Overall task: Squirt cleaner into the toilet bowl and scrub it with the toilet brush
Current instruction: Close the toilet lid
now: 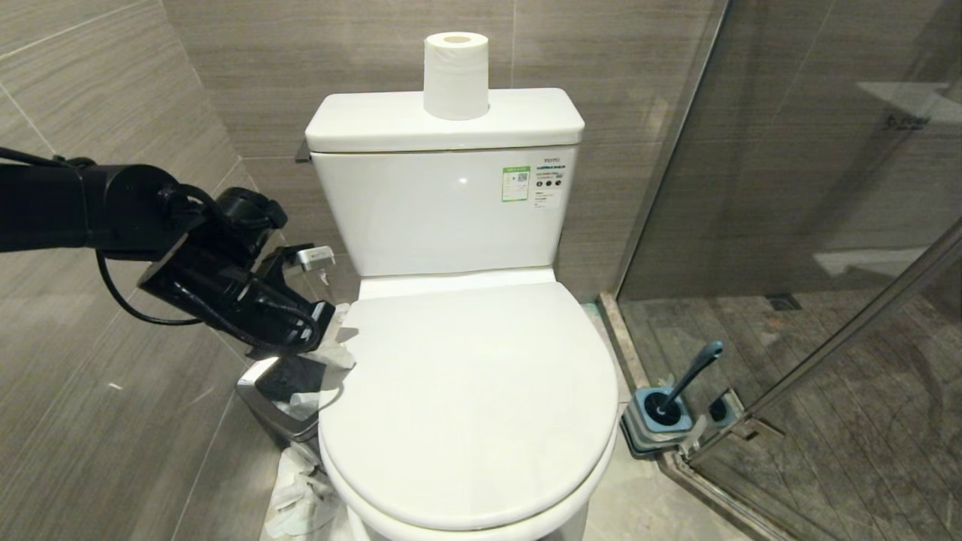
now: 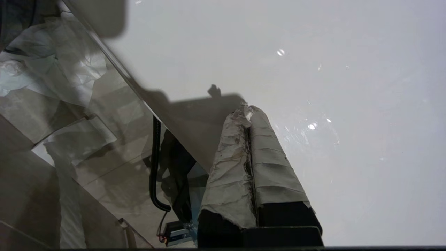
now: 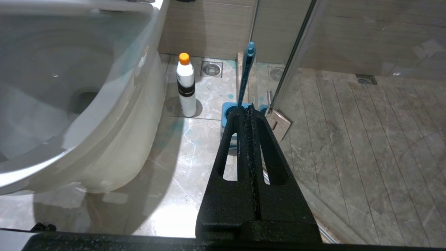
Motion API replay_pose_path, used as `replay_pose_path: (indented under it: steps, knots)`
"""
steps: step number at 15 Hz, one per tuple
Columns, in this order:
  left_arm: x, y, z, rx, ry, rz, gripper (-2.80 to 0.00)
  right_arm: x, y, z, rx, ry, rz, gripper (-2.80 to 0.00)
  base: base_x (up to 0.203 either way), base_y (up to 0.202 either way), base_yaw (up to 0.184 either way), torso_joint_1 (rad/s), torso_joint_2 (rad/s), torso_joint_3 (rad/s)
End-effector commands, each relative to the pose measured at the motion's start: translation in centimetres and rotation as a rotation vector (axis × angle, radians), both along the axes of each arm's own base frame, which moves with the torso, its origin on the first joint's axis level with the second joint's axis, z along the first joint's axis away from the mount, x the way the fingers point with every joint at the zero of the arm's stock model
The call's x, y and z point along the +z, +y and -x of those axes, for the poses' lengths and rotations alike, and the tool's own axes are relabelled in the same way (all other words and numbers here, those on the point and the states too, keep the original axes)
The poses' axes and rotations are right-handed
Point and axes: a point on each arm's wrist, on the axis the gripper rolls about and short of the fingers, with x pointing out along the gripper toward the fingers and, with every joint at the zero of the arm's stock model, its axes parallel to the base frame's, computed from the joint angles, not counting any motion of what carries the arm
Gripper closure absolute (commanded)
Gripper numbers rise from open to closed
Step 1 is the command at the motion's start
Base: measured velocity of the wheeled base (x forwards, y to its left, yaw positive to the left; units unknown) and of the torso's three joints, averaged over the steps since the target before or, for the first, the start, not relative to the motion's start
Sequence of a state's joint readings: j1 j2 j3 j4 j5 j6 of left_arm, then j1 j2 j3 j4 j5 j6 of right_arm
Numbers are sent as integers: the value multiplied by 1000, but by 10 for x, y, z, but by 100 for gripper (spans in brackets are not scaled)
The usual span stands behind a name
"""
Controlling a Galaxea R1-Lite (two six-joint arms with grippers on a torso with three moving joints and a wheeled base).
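left gripper [image 1: 336, 324]: fingers pressed together, nothing held; tape-wrapped fingers [image 2: 268, 153]; tips at the left edge of the lid [image 1: 473, 398], near its hinge end; cannot tell if touching
left arm [image 1: 113, 210]: reaches in from the left side, angled down toward the toilet
lid: partly raised, hides the bowl fully in head view; glossy white fills the left wrist view
bin [image 1: 282, 402]: just below the left gripper, beside the toilet, crumpled paper inside
paper [image 1: 301, 496]: loose wad on the floor by the bin
right gripper [image 3: 249, 111]: fingers shut flat against each other, empty; low, pointing at the floor right of the toilet; not in head view
brush [image 3: 246, 75]: standing in its holder [image 3: 230, 111], handle tilted, straight ahead of the right gripper's tips; in head view on the floor right of the toilet by the glass door [image 1: 827, 225]
cleaner [image 3: 185, 85]: upright on the floor, between the bowl [image 3: 115, 115] and the brush holder, orange cap on; seen in the right wrist view only
tank [image 1: 443, 188]: behind the lid, paper roll [image 1: 455, 75] upright on top
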State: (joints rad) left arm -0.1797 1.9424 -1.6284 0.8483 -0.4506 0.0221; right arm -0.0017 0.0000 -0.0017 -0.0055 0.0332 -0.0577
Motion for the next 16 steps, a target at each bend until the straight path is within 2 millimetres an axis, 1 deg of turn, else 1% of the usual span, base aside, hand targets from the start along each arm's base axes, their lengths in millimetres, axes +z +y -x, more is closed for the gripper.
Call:
replay_pose_path:
  steps: [1,6,9,11,16]
  knots:
    - [-17,3,-2,6,38,1,0,0,0,0,1,1,1,0,0,0,0,0,0,0]
    - [-36,7,-7,39,75,5,0,0,0,0,1,1,1,0,0,0,0,0,0,0]
    - [-54,11,-6,50,71,5,0,0,0,0,-1,1,1,0,0,0,0,0,0,0]
    - [-61,13,-8,59,81,4,0,0,0,0,1,1,1,0,0,0,0,0,0,0]
    - [-84,14,-9,78,113,5,0,0,0,0,1,1,1,0,0,0,0,0,0,0]
